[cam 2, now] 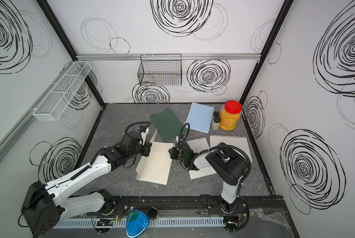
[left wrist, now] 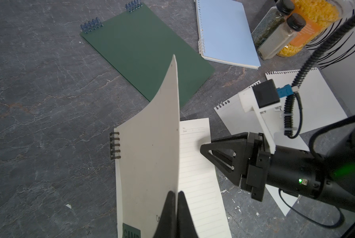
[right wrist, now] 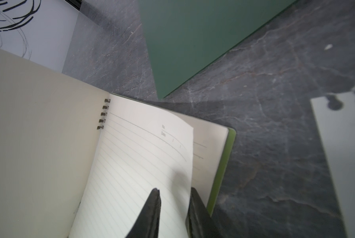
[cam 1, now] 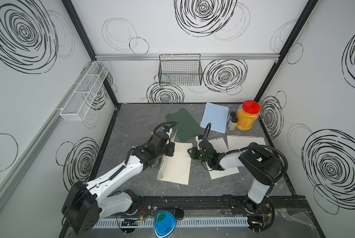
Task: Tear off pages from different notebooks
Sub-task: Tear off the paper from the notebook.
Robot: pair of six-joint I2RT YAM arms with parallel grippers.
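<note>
On the left, the left tool (left wrist: 176, 192) has its jaws pressed together on the free edge of the stiff cream cover (left wrist: 152, 144). It holds that cover upright above the cream spiral-bound notebook (cam 1: 177, 164), which lies open on the dark grey stone-patterned tabletop (cam 1: 131, 123). The notebook's long axis runs near to far, with its metal spiral binding (left wrist: 114, 145) along the left side. The top lined page (right wrist: 141, 164) looks attached at that binding. Its right edge curls up between the spread jaws of the right tool (right wrist: 174, 189), which reaches in from the right and has not clamped it. The page's free edge thus faces the right arm, the nearer one. A tear would, I judge, call for closing on that edge and pulling right, away from the binding, while the left tool keeps the cover back. Farther off lie the closed dark green top-bound notebook (cam 1: 185, 126) and, right of it, the light blue spiral notebook (cam 1: 214, 119). On the right, two loose white torn sheets (cam 1: 244, 142) rest flat, one partly under the right arm.
</note>
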